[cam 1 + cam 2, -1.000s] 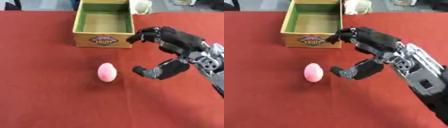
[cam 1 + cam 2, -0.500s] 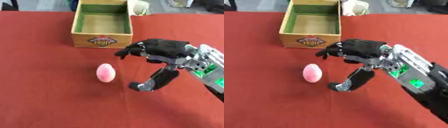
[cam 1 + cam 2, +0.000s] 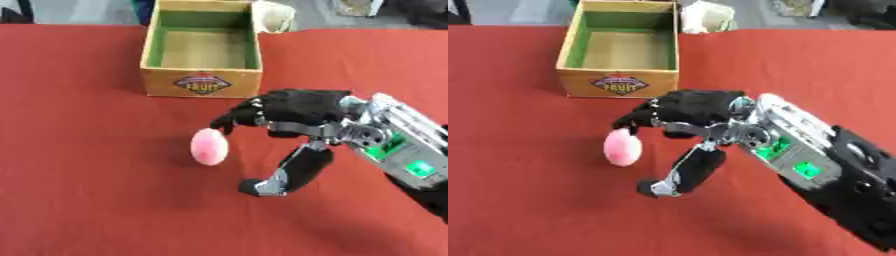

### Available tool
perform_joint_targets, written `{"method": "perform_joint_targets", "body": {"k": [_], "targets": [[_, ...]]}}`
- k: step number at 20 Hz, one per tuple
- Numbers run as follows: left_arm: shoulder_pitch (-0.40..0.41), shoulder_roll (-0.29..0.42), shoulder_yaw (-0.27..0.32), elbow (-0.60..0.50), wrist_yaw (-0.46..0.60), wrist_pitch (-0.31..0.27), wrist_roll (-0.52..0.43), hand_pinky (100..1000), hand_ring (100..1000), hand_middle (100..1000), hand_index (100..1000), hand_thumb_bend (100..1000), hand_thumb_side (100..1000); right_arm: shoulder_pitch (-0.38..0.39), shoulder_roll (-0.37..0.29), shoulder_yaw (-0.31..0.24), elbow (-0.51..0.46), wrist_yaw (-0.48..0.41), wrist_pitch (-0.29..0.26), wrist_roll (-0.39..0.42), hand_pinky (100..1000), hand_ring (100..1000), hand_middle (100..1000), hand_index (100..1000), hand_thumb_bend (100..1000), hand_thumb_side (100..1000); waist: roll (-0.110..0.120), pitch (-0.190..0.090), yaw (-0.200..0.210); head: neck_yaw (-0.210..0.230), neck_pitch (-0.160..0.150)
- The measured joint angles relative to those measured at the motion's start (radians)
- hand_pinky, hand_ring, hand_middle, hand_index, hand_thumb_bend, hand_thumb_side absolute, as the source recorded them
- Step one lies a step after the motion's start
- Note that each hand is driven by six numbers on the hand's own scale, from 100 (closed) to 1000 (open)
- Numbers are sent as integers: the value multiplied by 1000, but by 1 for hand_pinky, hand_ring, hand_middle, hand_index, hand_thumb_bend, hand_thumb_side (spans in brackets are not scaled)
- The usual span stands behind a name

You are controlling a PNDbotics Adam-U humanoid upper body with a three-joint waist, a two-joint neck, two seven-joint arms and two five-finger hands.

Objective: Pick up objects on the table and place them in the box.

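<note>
— Where on the table (image 3: pixel 79 200)?
— Pink ball (image 3: pixel 209 146) lying on the red cloth, near the middle, a little in front of the box (image 3: pixel 202 84) and well apart from it.

— And the box?
— Sitting at the far side, open on top, green inside, with a fruit label on the near wall. Nothing visible inside.

— Which hand (image 3: pixel 293 120)?
— Right one, reaching in from the right edge. Black fingers (image 3: pixel 234 119) spread out and arched over the ball's far side, tips just above and beside it. Thumb (image 3: pixel 289 172) stretched down toward the near side, tip well above the cloth, off to the ball's right.

— Holding anything?
— No. Spread wide, with the ball beside the gap between fingers and thumb, not gripped. Fingertips look very near the ball's top in the right eye view; touching or not, hard to tell.

— Other hand?
— Nowhere in either view.

— Anything else worth noting?
— A pale, crumpled-looking thing (image 3: pixel 274 15) just beyond the box's far right corner, past the cloth's edge. Too blurred to name.
</note>
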Motion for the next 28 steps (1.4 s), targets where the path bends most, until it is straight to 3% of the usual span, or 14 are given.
{"method": "perform_joint_targets", "body": {"k": [20,28], "targets": [[0,0,-4,0,15,-4,-6,447,486,374,496,100,651,-28,75,33,0,124,219,17,723,842,788,987,347,589,4,8,8,-9,-1],[0,-1,-9,1,19,-4,-11,448,487,373,495,100,654,-34,109,59,62,184,260,45,727,843,784,985,339,569,13,23,16,-24,-10]]}}
